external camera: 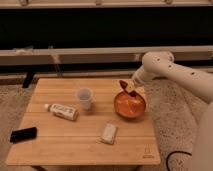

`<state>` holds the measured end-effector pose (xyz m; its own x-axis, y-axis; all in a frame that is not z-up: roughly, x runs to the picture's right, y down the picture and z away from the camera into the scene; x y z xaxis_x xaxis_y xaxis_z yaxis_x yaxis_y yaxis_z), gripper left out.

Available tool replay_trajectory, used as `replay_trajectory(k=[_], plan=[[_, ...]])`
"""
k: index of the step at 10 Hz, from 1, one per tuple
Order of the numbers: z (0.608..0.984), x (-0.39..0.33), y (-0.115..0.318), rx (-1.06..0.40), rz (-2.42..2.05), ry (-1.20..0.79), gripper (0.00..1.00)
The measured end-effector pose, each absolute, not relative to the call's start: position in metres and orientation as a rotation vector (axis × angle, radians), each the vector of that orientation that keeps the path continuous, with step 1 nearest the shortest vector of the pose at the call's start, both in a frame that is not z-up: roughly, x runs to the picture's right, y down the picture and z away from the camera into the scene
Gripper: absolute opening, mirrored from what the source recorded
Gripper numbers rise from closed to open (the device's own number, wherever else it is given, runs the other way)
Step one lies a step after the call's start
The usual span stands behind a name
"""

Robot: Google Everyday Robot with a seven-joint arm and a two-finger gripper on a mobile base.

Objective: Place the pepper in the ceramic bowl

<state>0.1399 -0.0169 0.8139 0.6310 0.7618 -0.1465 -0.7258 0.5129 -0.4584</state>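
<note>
The ceramic bowl (130,105) is round, glossy and orange-red, and sits on the right part of the wooden table (60,150). My gripper (128,87) comes in from the right on a white arm and hangs just above the bowl's back rim. It is opening around the pepper (122,83), a small dark red tapered piece that sticks out to the left of the gripper, above the bowl's back-left edge.
A translucent plastic cup (84,97) stands left of the bowl. A white bottle (62,111) lies on its side further left. A black phone (23,134) lies near the front left corner. A pale packet (108,133) lies in front of the bowl.
</note>
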Motion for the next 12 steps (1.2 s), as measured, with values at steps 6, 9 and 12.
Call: replay_trajectory(k=[6, 9, 12], plan=[[0.812, 0.132, -0.021, -0.512, 0.829, -0.087, 0.96], [0.816, 0.111, -0.029, -0.511, 0.807, -0.1, 0.96], [0.81, 0.124, -0.024, -0.512, 0.735, -0.101, 0.96]])
